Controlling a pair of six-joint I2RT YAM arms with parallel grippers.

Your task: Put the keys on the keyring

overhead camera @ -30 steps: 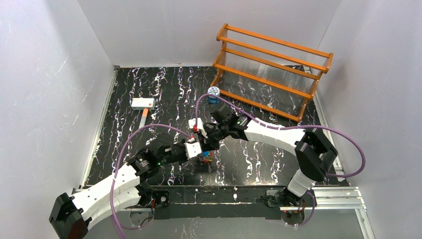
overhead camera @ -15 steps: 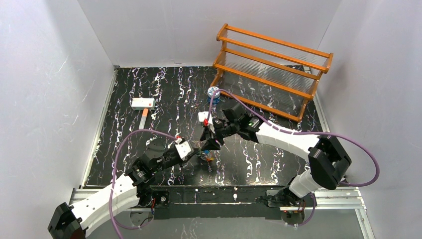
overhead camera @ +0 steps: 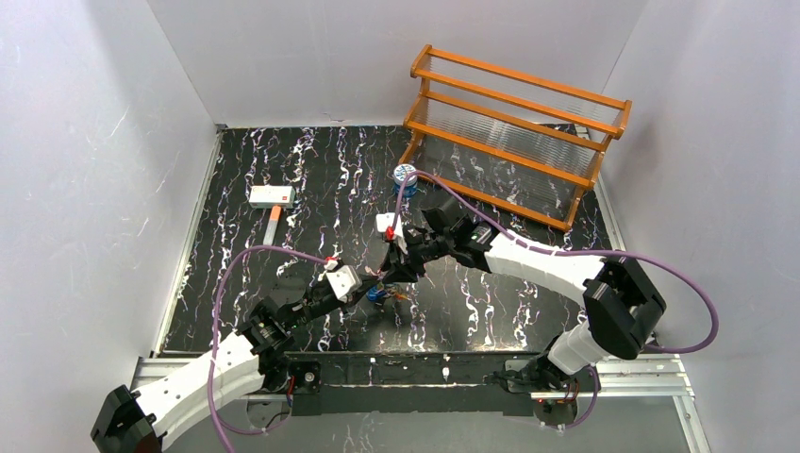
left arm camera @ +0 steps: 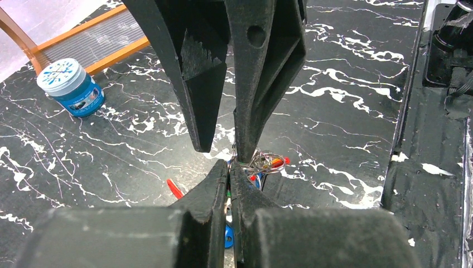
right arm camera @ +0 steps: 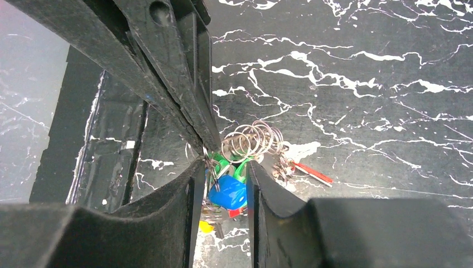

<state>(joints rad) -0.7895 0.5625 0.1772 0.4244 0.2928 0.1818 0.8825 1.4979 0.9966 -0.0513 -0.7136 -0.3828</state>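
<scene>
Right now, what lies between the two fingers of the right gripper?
A blue-headed key, green key heads behind it; the fingers stand apart. The right wrist view shows this.

The black two-finger left gripper (overhead camera: 370, 283) now has its fingertips in about the same place in the top view as a second ago, and its white arm still comes in from the lower left corner. The black two-finger right gripper (right arm camera: 224, 167), closed a second ago, now has its jaws parted. Its white arm's elbow is swung out toward the right edge. The bunch of small metal keys with coloured heads (overhead camera: 379, 295) lies slightly further left.
</scene>
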